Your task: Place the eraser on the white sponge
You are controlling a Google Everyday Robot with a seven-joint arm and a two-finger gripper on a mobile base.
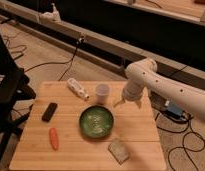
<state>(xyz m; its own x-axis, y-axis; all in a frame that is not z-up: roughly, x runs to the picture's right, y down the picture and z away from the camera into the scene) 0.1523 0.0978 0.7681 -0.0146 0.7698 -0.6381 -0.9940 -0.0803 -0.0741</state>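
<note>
one eraser point(49, 111) lies well apart from jaws near cup point(102, 92)

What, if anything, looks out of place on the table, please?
Only the bottle lies on its side, at the back of the table. The sponge sits askew near the front edge. The pincer hangs beside the cup.

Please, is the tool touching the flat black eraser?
Apart. The camera view shows the tool beside the translucent white cup, the flat black eraser far off.
</note>
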